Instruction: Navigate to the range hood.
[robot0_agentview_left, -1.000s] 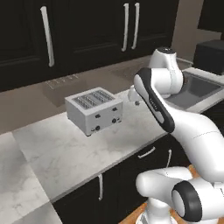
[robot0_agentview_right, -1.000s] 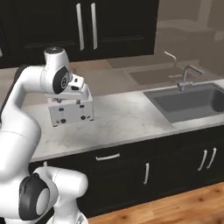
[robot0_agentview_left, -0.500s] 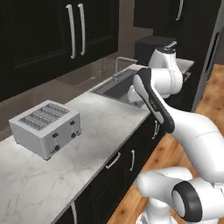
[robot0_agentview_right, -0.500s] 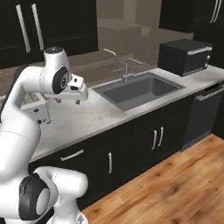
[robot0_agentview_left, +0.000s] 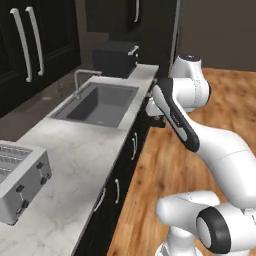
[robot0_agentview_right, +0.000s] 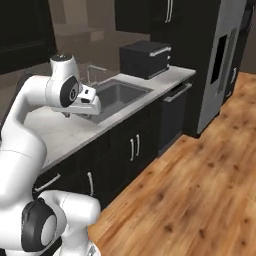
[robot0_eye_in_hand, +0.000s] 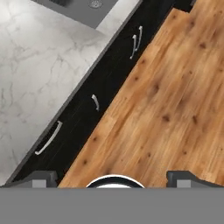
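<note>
Jaws (robot0_eye_in_hand: 112, 177) spread above floor (robot0_eye_in_hand: 175, 87), counter edge (robot0_eye_in_hand: 87, 74)

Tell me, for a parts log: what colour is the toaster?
Silver-grey toaster, best seen in the left base view.

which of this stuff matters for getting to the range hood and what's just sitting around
For the job: none of the things in view is the range hood; the tool hangs open over the wood floor.

Just there: toaster, sink, faucet, black microwave, marble counter, fridge.
</note>
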